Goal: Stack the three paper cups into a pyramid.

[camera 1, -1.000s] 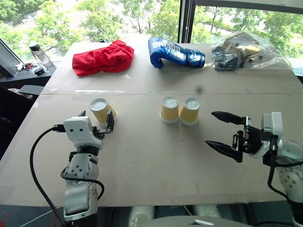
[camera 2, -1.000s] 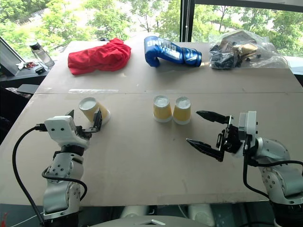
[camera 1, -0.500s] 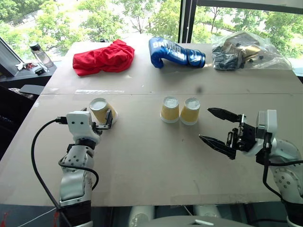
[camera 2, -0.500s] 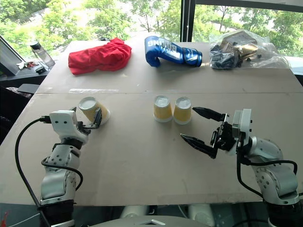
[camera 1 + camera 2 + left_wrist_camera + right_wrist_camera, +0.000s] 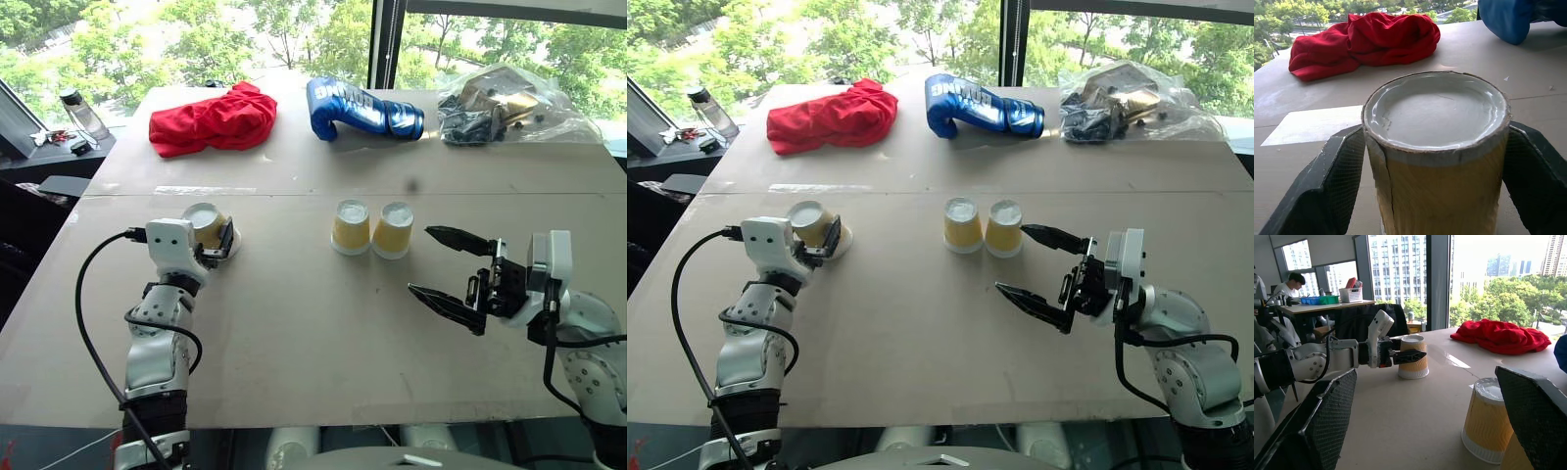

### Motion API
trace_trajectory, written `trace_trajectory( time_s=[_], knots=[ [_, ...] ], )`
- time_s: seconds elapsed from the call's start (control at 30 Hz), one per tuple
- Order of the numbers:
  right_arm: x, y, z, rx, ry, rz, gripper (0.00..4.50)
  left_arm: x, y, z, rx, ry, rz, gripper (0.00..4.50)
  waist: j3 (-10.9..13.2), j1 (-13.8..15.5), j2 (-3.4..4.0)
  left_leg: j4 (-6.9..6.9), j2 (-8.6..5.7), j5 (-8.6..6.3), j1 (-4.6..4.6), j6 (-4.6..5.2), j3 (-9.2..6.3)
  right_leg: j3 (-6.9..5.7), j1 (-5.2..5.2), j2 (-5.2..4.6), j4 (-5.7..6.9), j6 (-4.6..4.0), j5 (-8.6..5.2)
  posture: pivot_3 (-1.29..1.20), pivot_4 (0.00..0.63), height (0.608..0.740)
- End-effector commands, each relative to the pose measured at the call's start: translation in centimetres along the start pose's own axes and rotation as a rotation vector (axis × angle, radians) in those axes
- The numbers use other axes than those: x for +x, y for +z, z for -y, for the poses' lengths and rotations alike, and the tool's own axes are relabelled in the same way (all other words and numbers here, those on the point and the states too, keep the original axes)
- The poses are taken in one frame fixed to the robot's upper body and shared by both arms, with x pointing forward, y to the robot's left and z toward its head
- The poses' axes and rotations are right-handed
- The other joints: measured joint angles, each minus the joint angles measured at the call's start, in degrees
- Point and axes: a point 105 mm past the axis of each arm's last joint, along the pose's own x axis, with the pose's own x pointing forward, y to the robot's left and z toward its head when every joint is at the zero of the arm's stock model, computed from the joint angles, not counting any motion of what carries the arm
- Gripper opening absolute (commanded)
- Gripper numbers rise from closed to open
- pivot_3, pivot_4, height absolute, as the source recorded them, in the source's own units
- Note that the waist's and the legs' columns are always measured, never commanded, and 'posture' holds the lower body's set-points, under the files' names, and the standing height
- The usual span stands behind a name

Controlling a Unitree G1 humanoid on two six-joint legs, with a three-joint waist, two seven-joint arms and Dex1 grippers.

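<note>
Left wrist view: left claw [image 5: 217, 244] grips lone cup [image 5: 1436, 147]; right claw [image 5: 448, 267] agape, prob. clear.

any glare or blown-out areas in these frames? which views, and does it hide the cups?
Right wrist view: sky behind the window is blown out white; the lone cup stays readable. Left wrist view: soft sheen on that cup's white base, crease down its side clear. Head views: bright trees beyond the table, soft shadows, the cup pair evenly lit.
</note>
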Motion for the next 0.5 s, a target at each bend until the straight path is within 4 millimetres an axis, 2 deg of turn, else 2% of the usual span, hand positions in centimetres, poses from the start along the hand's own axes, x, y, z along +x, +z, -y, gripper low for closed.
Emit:
trace_trajectory(
  time_s=[0.03, 0.1, 0.23, 0.4, 0.5],
  knots=[
    [-0.1, 0.7, -0.6, -0.04, 0.011, 0.021, 4.5, 0.4, 2.3, -0.6, 0.038, 0.005, 0.093, 2.5, 0.0, 0.05, 0.0, 0.0, 0.0, 0.0, 0.0, 0.0, 0.0, 0.0, 0.0, -0.01, 0.0, 0.0, 0.0, 0.0, 0.15, 0.74],
    [-0.2, 0.5, -0.7, -0.038, 0.007, 0.021, 4.5, 0.6, 2.9, -0.5, 0.04, -0.001, 0.108, 2.47, 0.0, 0.08, 0.0, 0.0, -0.01, 0.0, -0.01, 0.0, 0.0, 0.0, 0.0, -0.03, -0.01, 0.0, 0.0, 0.0, 0.15, 0.74],
    [-0.3, 0.5, -0.8, -0.037, -0.005, 0.022, 4.5, 1.7, 5.6, 0.6, 0.049, -0.062, 0.165, 2.47, 0.0, 0.07, -0.01, 0.0, -0.01, 0.0, -0.02, 0.0, -0.01, -0.02, 0.0, -0.03, 0.0, 0.0, 0.0, 0.0, 0.15, 0.74],
    [-1.6, 0.7, 0.3, -0.059, -0.085, 0.019, 4.5, 3.9, 11.7, 5.7, -0.017, -0.357, 0.265, 2.47, 0.05, 0.91, -0.08, 0.06, -0.05, 0.01, -0.1, -0.01, -0.12, -0.16, 0.01, -0.02, 0.01, 0.01, 0.0, 0.0, 0.15, 0.74],
    [-2.9, 0.2, 1.4, -0.081, -0.168, -0.027, 4.5, 4.1, 14.8, 10.6, 0.015, -0.648, 0.308, 2.47, 0.05, 1.25, -0.08, 0.09, -0.11, 0.02, -0.1, -0.03, -0.08, -0.12, 0.01, 0.0, -0.02, 0.01, 0.0, 0.0, 0.15, 0.74]
  ],
)
